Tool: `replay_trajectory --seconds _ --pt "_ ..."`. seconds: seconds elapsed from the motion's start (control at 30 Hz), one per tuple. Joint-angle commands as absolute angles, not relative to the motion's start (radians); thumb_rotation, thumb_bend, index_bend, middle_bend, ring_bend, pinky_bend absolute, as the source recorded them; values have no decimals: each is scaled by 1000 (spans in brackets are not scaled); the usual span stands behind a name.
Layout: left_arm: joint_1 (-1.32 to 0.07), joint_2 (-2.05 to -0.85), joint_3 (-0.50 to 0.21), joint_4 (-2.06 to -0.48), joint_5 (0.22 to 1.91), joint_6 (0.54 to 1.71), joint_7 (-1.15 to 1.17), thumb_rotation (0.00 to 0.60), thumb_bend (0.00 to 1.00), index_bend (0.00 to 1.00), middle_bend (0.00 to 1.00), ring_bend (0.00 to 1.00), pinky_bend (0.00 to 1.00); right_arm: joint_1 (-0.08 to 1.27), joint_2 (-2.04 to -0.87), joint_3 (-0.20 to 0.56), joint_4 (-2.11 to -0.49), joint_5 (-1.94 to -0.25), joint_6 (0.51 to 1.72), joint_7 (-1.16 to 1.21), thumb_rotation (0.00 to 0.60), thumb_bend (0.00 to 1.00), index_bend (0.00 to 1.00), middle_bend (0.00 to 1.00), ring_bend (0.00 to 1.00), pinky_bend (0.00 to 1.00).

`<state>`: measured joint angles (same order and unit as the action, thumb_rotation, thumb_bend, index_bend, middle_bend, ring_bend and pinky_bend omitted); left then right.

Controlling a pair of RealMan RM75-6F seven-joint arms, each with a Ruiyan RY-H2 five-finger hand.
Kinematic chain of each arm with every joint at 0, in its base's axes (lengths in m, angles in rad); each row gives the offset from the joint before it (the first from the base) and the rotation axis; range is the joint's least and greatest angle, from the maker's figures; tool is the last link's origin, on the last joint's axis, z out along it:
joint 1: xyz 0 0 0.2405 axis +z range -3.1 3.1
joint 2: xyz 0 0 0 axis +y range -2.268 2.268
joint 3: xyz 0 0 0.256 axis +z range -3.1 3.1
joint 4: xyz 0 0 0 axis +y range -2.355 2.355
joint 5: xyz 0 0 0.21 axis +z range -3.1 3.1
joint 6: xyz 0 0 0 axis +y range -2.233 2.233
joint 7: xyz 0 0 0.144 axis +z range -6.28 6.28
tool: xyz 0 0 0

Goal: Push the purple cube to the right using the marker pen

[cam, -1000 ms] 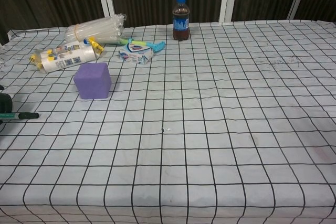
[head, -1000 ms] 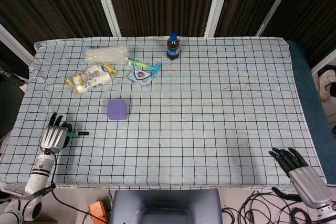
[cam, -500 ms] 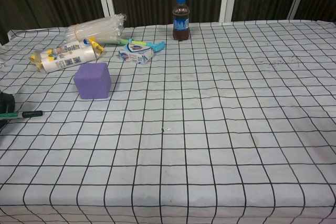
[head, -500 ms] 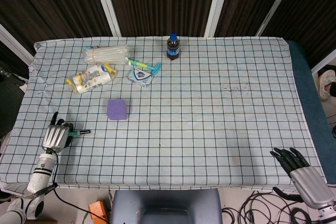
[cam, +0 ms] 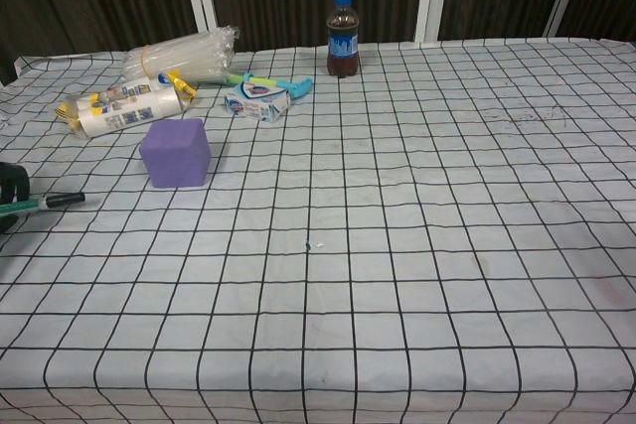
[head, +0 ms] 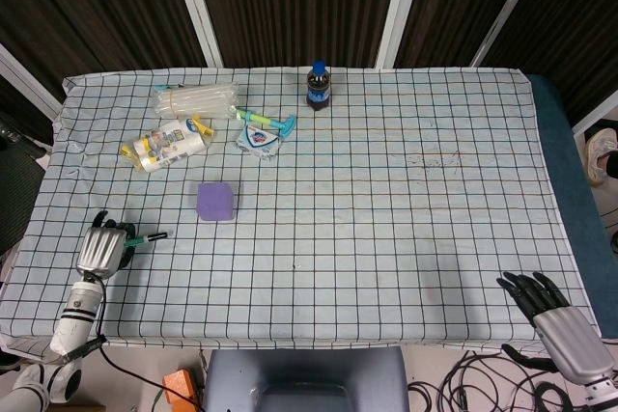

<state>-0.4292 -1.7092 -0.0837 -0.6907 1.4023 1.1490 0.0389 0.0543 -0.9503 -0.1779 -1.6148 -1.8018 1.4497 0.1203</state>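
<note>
backdrop: dark slatted wall panels with white vertical posts behind the table.
surface: table (head: 406,267) under a white cloth with a black grid; cloth slightly wrinkled at the left edge.
left hand (head: 102,248): near the front-left corner, low over the cloth, fingers curled tight around the marker pen (head: 145,238). Only a dark sliver of it shows at the left border of the chest view.
marker pen: green barrel, black cap end, sticks out of the hand toward the robot's right, tilted a little toward the far side. Tip is clear of the cube, an open stretch of cloth between them. Chest view shows the capped end (cam: 52,202) just above the cloth.
purple cube (head: 215,202): sits flat on the cloth, left half of the table, right of and beyond the pen tip. Untouched by anything. Chest view (cam: 176,153) shows it standing square.
right hand (head: 552,311): at the front-right corner, hanging off the table edge, dark fingers spread apart and holding nothing. Outside the chest view.
cola bottle (head: 318,86): upright at the far edge, blue cap and blue label.
clear plastic bundle (head: 197,99): lies far-left, long axis left-right.
white labelled rolls (head: 168,145): on their sides, just in front of the bundle, beyond the cube.
small white packet (head: 258,137): flat on the cloth, right of the rolls.
teal-and-yellow item (head: 267,121): just behind the packet; kind unclear.
</note>
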Motion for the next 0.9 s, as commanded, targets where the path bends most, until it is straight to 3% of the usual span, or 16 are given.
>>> replay_trajectory --seconds 0.03,0.2,0.9 --pt "-431 -1717 -91 -679 1411 1175 14 600 449 744 783 441 200 54 -950 -178 -1615 -1801 1449 120 600 365 0 182 125 94" --pt "-460 -1728 -107 -657 1420 1190 3 600 455 757 807 494 224 56 -952 -177 -1616 -1800 1444 115 600 365 0 182 125 94" --pt "-646 -1860 -142 -430 1417 1037 -50 600 479 766 821 503 227 58 -950 -170 -1615 -1778 1431 118 600 365 0 182 125 94"
